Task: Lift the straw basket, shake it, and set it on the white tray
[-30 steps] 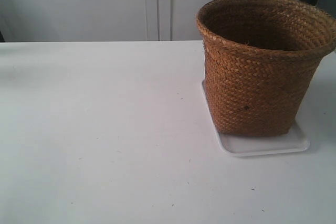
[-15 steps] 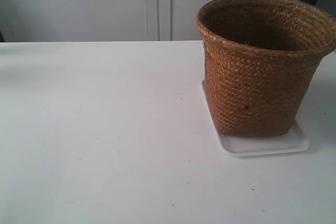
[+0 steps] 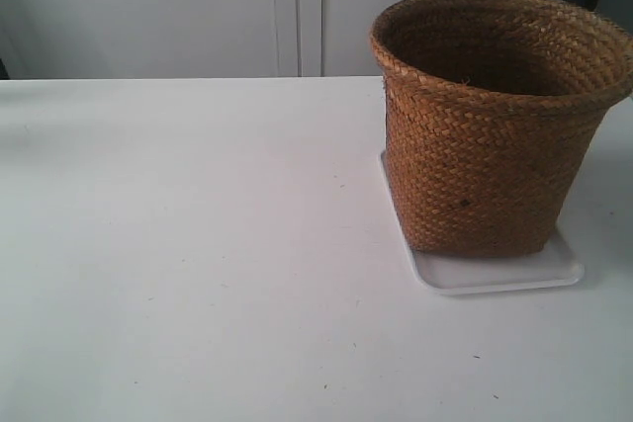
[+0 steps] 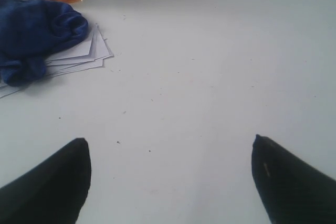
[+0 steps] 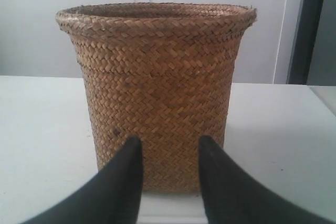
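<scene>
**Basket Standing on the Tray**

I saw the straw basket (image 3: 490, 135) upright on the white tray (image 3: 495, 274), towards one side of the table (image 3: 198, 244). My right gripper (image 5: 170, 138) faced its lower wall, fingers parted a little, gripping nothing. My left gripper (image 4: 170, 139) rested spread wide and empty on the table, near a blue cloth (image 4: 31, 35) lying on papers (image 4: 86, 56).

blue cloth (image 4: 32, 34) on papers (image 4: 88, 53), fingers (image 4: 48, 187) apart
</scene>
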Controlling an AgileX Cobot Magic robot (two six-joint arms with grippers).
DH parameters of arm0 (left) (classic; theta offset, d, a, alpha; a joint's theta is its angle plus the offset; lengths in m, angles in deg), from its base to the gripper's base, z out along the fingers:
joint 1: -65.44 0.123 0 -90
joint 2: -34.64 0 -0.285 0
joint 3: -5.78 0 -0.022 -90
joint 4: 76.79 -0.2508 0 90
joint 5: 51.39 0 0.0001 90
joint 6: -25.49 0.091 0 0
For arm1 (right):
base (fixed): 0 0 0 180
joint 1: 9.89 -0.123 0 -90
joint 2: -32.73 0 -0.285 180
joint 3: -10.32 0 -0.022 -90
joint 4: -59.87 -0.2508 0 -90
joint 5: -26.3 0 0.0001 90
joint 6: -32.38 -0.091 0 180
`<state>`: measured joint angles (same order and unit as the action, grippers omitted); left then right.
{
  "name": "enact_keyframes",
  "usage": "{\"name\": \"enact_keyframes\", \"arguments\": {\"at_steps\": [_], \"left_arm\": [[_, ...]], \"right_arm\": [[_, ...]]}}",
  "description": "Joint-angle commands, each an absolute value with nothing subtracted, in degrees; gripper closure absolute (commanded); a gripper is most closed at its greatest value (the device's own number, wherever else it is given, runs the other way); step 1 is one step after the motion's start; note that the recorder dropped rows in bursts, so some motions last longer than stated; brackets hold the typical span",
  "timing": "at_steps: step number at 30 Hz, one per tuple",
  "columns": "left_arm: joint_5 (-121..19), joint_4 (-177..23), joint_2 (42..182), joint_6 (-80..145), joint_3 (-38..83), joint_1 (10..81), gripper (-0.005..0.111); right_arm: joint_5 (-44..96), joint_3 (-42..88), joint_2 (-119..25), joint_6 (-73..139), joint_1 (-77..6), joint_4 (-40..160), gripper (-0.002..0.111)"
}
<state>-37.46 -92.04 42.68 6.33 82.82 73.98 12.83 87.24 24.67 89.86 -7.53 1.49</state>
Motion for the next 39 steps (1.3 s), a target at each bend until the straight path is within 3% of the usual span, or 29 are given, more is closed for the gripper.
{"name": "enact_keyframes", "arguments": {"at_steps": [1, 9, 20, 36, 39], "left_arm": [[-37.20, -91.93, 42.43, 6.23, 83.00, 73.94, 0.022], [-37.20, -91.93, 42.43, 6.23, 83.00, 73.94, 0.022], [-37.20, -91.93, 42.43, 6.23, 83.00, 73.94, 0.022], [-37.20, -91.93, 42.43, 6.23, 83.00, 73.81, 0.022], [-37.20, -91.93, 42.43, 6.23, 83.00, 71.06, 0.022]], "right_arm": [[15.09, 87.54, 24.94, 90.41, -7.55, -2.19, 0.073], [14.24, 87.54, 24.94, 88.02, -7.55, 0.50, 0.073], [11.40, 87.54, 24.94, 22.34, -7.55, 60.22, 0.073], [6.68, 87.54, 24.94, 25.59, -7.55, 61.84, 0.073], [6.68, 87.54, 24.94, 25.59, -7.55, 61.84, 0.073]]}}
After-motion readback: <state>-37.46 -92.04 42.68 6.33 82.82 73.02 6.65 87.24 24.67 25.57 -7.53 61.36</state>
